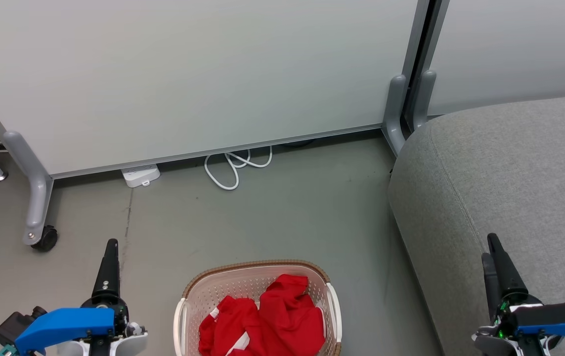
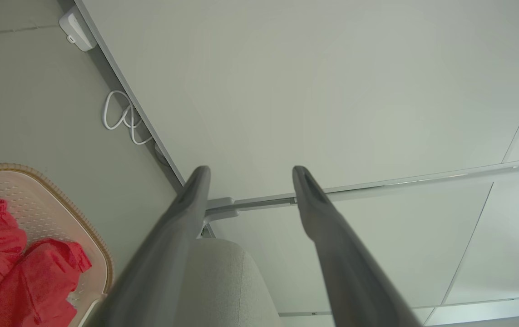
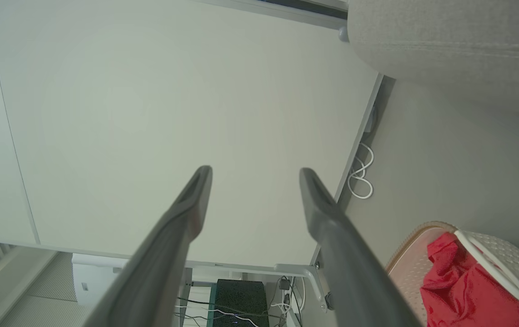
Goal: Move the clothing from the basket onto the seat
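Observation:
The cream basket (image 1: 257, 267) with a brown rim stands on the floor at the bottom centre of the head view. Crumpled red clothing (image 1: 272, 316) with white trim lies inside it. The grey seat (image 1: 509, 163) takes up the right side. My left gripper (image 1: 111, 247) hovers left of the basket; the left wrist view shows this gripper (image 2: 251, 172) open and empty, with basket (image 2: 73, 213) and clothing (image 2: 9, 254) at lower left. Over the seat's front, my right gripper (image 1: 489, 247) is also open and empty (image 3: 255, 172). The right wrist view catches basket (image 3: 504, 254) and clothing (image 3: 459, 281).
White partition panels stand behind on grey legs (image 1: 40, 198), one with a black caster (image 1: 45, 239). A white power strip (image 1: 140, 175) and a looped white cable (image 1: 235, 165) lie at the panel's foot. Grey floor (image 1: 287, 217) stretches between basket and panels.

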Controlling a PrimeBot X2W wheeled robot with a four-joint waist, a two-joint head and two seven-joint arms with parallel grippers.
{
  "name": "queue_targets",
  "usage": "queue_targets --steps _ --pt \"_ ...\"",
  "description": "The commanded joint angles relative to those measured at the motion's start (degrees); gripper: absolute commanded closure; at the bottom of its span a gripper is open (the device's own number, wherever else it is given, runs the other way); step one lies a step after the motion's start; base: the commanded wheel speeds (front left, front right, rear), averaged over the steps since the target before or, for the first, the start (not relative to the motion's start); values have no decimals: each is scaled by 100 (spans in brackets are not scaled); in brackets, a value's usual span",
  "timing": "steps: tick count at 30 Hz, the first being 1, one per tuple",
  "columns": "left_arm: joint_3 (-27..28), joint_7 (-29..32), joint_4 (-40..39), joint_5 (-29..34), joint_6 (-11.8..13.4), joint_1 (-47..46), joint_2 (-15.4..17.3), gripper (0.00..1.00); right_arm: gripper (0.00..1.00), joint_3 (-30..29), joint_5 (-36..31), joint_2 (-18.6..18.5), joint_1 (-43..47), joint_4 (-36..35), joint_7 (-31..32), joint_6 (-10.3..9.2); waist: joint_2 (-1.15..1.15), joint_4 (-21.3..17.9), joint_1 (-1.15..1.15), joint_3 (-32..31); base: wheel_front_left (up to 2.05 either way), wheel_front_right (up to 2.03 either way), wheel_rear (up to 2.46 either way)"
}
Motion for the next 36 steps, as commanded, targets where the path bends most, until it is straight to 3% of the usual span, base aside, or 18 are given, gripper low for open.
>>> queue_targets --steps 1,21,36 --pt "-46 -57 -127 220 -5 -201 45 0 0 20 -202 -28 -153 -137 -58 4 0 1 0 2 0 0 0" --pt "-453 -509 -294 2713 230 -277 54 0 0 417 -2550 -67 -186 -357 -510 7 0 19 0 22 0 0 0" --pt "-762 -793 -182 4081 366 -311 59 0 0 619 -3921 -95 -174 -213 -795 9 0 36 0 14 0 0 0"
